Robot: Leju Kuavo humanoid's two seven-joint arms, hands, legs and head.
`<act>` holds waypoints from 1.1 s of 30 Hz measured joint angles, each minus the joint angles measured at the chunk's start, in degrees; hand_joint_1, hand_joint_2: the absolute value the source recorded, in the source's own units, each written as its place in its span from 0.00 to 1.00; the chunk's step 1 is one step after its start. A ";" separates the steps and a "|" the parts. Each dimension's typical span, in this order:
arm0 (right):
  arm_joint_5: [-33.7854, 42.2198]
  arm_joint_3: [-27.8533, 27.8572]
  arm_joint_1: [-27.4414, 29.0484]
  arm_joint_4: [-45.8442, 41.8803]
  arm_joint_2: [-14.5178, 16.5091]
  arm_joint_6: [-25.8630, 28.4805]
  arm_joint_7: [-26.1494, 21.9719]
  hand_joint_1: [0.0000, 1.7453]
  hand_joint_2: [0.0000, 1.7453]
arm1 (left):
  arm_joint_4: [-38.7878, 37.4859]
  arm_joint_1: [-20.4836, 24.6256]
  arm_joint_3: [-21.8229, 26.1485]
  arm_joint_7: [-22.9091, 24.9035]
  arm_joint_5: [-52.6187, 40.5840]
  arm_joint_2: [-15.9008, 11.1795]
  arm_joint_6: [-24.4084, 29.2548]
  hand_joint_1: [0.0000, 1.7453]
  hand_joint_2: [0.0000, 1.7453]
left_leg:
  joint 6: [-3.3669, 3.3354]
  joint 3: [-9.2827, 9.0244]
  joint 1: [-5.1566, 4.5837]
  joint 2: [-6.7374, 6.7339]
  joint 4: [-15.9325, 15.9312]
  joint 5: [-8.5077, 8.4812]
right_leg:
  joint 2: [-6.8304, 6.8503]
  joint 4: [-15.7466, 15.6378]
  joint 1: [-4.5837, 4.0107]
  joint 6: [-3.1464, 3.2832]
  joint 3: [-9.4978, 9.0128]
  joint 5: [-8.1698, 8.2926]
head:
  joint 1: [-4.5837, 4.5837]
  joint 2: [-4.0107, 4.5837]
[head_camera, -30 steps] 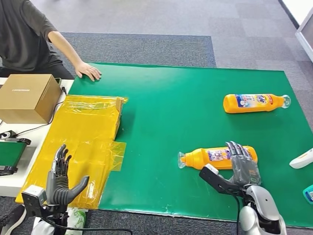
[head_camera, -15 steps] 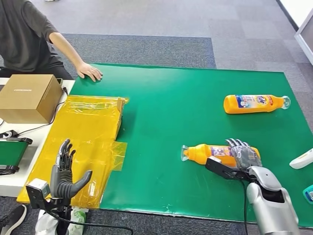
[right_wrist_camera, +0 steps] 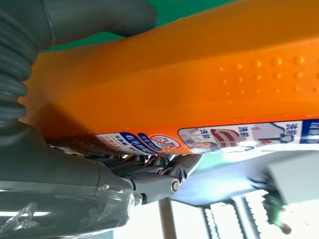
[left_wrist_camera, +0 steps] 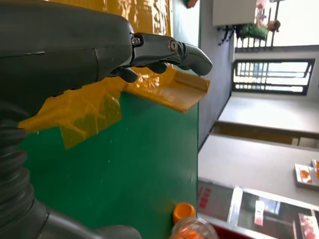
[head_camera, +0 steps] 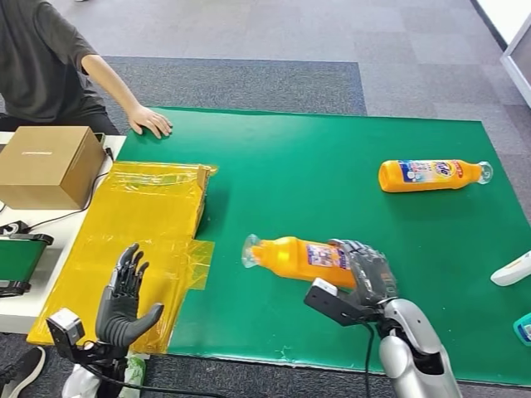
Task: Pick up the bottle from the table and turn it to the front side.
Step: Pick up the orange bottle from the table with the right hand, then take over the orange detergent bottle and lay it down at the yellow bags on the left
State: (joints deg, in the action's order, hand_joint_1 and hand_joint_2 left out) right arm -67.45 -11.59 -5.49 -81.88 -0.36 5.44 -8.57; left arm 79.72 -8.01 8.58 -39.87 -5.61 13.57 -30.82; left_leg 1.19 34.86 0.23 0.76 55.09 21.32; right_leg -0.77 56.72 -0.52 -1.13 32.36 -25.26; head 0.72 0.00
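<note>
An orange bottle (head_camera: 294,256) with a clear cap hangs above the green mat (head_camera: 288,174), lying sideways with its cap toward the left. My right hand (head_camera: 369,274) grips its base end. Up close in the right wrist view the orange bottle (right_wrist_camera: 195,79) shows its label, with my right hand (right_wrist_camera: 124,174) wrapped around it. My left hand (head_camera: 124,298) is raised near the mat's front left corner, fingers spread, holding nothing; the left wrist view shows the left hand (left_wrist_camera: 112,50) over the yellow sheet, with the orange bottle's cap end (left_wrist_camera: 186,221) beyond it.
A second orange bottle (head_camera: 432,175) lies on the mat at the back right. A yellow plastic sheet (head_camera: 134,240) covers the left. A cardboard box (head_camera: 46,164) stands on the side table. A person's hand (head_camera: 150,121) rests on the mat's far left corner. A white object (head_camera: 512,269) lies at the right edge.
My right hand has lifted the orange bottle off the mat and carried it to the left, toward the middle. My left hand has shifted slightly right and risen.
</note>
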 joint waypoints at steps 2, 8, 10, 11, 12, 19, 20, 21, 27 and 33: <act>1.09 -2.68 -0.27 -0.68 1.75 0.92 -1.01 1.00 1.00 | -0.80 0.08 -0.69 0.00 0.79 -0.17 -3.01 0.00 1.00 | 0.03 0.01 0.03 0.00 -0.01 0.01 | 0.00 0.01 -0.02 0.02 0.00 -0.02 | -0.01 0.00; 3.77 -10.99 -1.79 1.42 6.39 3.47 -3.46 1.00 1.00 | -3.35 1.17 -5.70 0.00 3.52 -2.45 -7.47 0.00 1.00 | 0.04 0.06 0.03 0.00 -0.01 0.01 | 0.00 0.01 -0.02 0.03 0.03 -0.02 | 0.00 0.01; 4.37 -13.44 -2.56 3.65 8.04 4.12 -3.92 1.00 1.00 | -3.80 1.69 -7.71 0.00 3.87 -3.32 -7.26 0.00 1.00 | 0.05 0.06 0.03 0.00 -0.01 0.01 | 0.00 0.01 -0.02 0.03 0.03 -0.02 | 0.00 0.02; 4.59 -14.67 -2.89 4.95 8.77 4.45 -4.06 1.00 1.00 | -3.96 1.95 -8.64 0.01 4.04 -3.73 -6.99 0.00 1.00 | 0.05 0.06 0.03 0.00 -0.01 0.00 | 0.01 0.01 -0.02 0.03 0.03 -0.02 | 0.00 0.02; 4.87 -15.85 -3.19 6.26 9.38 4.79 -4.19 1.00 1.00 | -4.10 2.18 -9.48 0.02 4.23 -4.11 -6.70 0.00 1.00 | 0.05 0.06 0.03 0.00 -0.01 0.00 | 0.01 0.01 -0.02 0.03 0.03 -0.02 | 0.00 0.02; 7.38 -21.04 -5.16 15.92 11.77 7.73 -5.68 1.00 1.00 | -4.70 2.88 -12.82 0.11 5.21 -6.46 -5.92 0.00 1.00 | 0.06 0.08 0.02 0.01 -0.01 0.01 | 0.00 0.01 -0.01 0.03 0.07 -0.02 | 0.01 0.01; 7.57 -21.54 -5.43 17.24 12.05 8.36 -5.91 1.00 1.00 | -4.74 2.87 -13.11 0.10 5.24 -6.75 -5.90 0.00 1.00 | 0.06 0.09 0.02 0.00 -0.01 0.01 | 0.00 0.01 -0.01 0.03 0.08 -0.02 | 0.00 0.01; 7.70 -21.96 -5.68 18.41 12.30 8.84 -6.08 1.00 1.00 | -4.75 2.84 -13.41 0.08 5.25 -7.02 -5.89 0.00 1.00 | 0.06 0.09 0.02 0.00 -0.01 0.01 | 0.01 0.01 -0.01 0.03 0.08 -0.02 | 0.00 0.00; 8.33 -24.02 -6.92 23.95 13.17 9.18 -6.55 1.00 1.00 | -4.14 2.34 -15.73 0.00 4.13 -8.69 -5.44 0.07 1.00 | 0.07 0.11 0.02 0.01 -0.01 0.01 | 0.01 0.01 -0.01 0.03 0.09 -0.02 | 0.00 0.01; 8.72 -25.82 -7.96 27.12 13.36 9.25 -6.58 0.24 1.00 | -1.56 1.32 -18.73 0.00 2.85 -10.66 -3.14 1.00 1.00 | 0.07 0.12 0.02 0.01 -0.01 0.01 | 0.00 0.01 -0.01 0.03 0.10 -0.02 | 0.00 0.00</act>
State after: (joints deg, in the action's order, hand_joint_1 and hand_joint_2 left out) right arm -58.73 -37.41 -13.45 -54.76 13.00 14.68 -15.15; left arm 78.16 -6.69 -10.14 -39.87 -2.76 2.91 -33.95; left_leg 1.26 34.98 0.25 0.77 55.08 21.32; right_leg -0.76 56.73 -0.53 -1.10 32.46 -25.28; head 0.72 0.01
